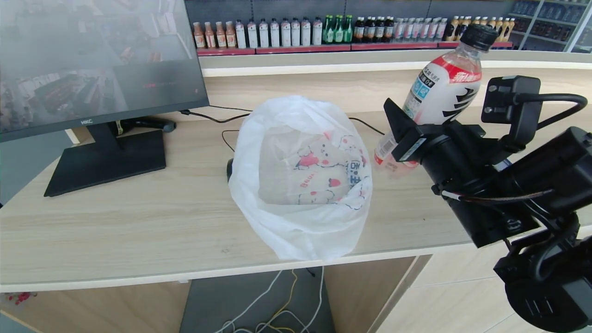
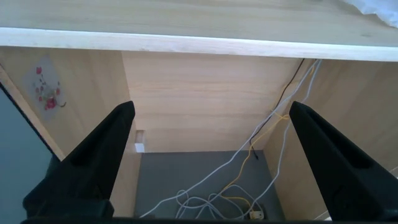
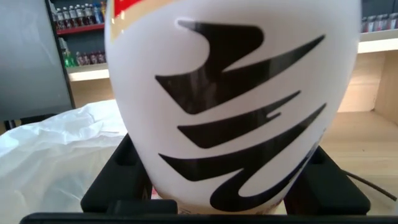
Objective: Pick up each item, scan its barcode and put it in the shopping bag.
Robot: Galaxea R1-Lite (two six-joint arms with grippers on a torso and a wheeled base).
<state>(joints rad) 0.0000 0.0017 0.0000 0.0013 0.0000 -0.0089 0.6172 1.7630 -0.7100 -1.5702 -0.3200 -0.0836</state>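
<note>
A white drink bottle [image 1: 439, 92] with a black cap, red band and black stripes hangs tilted above the counter, right of the bag. My right gripper [image 1: 409, 138] is shut on its lower body; in the right wrist view the bottle [image 3: 233, 106] sits between the black fingers [image 3: 109, 180]. The white plastic shopping bag [image 1: 300, 185] stands open at the middle of the wooden counter [image 1: 138, 217], with pink cartoon bears [image 1: 314, 178] printed on it. My left gripper [image 2: 211, 162] hangs open below the counter's front edge, nothing between its fingers.
A monitor [image 1: 92, 60] on a black stand occupies the counter's left. A dark handheld device [image 1: 143, 124] lies behind the stand, and black cables [image 1: 217, 118] run behind the bag. Loose wires [image 2: 230, 186] hang under the counter. Shelves of bottles [image 1: 351, 30] line the back.
</note>
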